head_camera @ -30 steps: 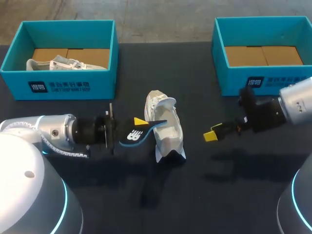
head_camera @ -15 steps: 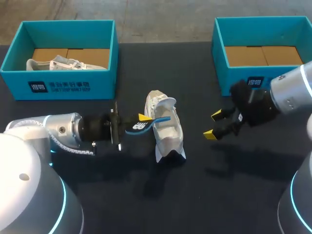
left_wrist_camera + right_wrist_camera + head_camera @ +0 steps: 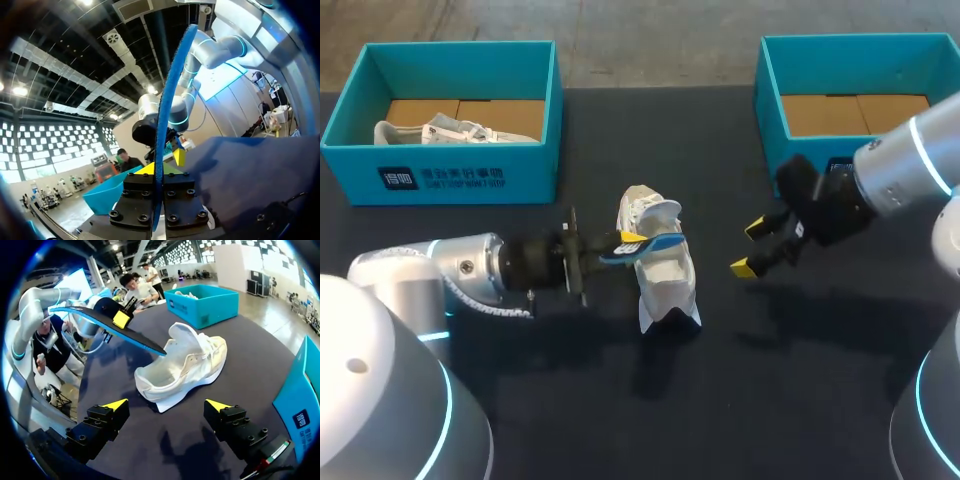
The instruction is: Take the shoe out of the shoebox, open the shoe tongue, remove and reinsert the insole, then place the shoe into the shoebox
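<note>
Lying on the black table (image 3: 620, 400) is a white lace-up shoe (image 3: 665, 275), out of its box, with its tongue pulled up and its top open. My left gripper (image 3: 610, 242) is just beside the shoe on the left arm's side. It is pinched tight on a thin dark insole with a blue edge (image 3: 645, 246), one yellow tip on each flat face. The front end of the insole pokes over the shoe's open top; I cannot tell if it touches the shoe. My right gripper (image 3: 750, 248) hangs near the shoe on its other side, not touching it, with its fingers spread wide and nothing between them. A teal cardboard shoebox (image 3: 470, 178) sits farther from me than the shoe, toward the left arm's side, and a second white shoe (image 3: 440, 130) lies inside it. Another teal cardboard shoebox (image 3: 798, 170) sits past the shoe on the right gripper's side, well apart from the shoe.
</note>
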`<state>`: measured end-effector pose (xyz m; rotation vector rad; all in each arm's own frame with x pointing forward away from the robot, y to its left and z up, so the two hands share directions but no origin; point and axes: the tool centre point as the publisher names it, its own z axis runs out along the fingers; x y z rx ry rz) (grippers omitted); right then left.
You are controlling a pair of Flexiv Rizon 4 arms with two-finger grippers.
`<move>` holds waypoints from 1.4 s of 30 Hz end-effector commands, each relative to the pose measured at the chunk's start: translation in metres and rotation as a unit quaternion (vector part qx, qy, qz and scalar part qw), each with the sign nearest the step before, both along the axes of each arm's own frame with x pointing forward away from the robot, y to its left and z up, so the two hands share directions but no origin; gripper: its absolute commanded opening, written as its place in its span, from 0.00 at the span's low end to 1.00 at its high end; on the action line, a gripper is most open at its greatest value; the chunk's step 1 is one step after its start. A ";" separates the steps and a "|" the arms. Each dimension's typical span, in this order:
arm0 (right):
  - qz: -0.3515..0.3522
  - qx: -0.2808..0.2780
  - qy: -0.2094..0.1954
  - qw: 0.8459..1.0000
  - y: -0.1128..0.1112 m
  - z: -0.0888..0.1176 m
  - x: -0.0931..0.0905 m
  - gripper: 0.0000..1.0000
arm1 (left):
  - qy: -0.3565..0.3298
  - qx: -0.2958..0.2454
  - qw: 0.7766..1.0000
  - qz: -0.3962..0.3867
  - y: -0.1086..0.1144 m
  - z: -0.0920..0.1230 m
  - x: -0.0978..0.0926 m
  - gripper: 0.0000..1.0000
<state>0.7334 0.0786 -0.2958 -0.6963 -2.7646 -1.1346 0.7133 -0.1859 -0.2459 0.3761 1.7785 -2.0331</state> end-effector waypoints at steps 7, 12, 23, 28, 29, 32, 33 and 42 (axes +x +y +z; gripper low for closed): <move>-0.006 -0.028 0.003 1.000 -0.001 -0.008 -0.001 1.00 | 0.010 0.004 1.000 0.024 -0.011 -0.005 -0.006 0.00; 0.015 -0.041 -0.018 0.999 -0.001 -0.016 0.000 1.00 | 0.017 0.007 0.999 0.028 -0.010 -0.005 -0.006 0.00; 0.043 -0.057 -0.049 0.996 -0.010 -0.040 0.003 1.00 | 0.030 0.012 0.999 0.042 -0.014 -0.011 -0.002 0.00; 0.038 -0.050 -0.054 0.997 -0.014 -0.044 0.004 1.00 | 0.034 0.010 0.998 0.049 -0.020 -0.015 0.001 0.00; 0.037 -0.051 -0.054 0.997 -0.015 -0.045 0.004 1.00 | 0.037 0.012 0.998 0.050 -0.021 -0.016 0.001 0.00; 0.036 -0.049 -0.052 0.997 -0.016 -0.048 0.005 1.00 | 0.041 0.014 0.998 0.052 -0.026 -0.017 0.002 0.00; 0.036 -0.049 -0.050 0.997 -0.016 -0.049 0.005 1.00 | 0.044 0.014 0.998 0.050 -0.027 -0.018 0.002 0.00; 0.039 -0.050 -0.050 0.997 -0.020 -0.053 0.005 1.00 | 0.036 0.031 0.998 0.044 -0.031 -0.028 0.003 0.00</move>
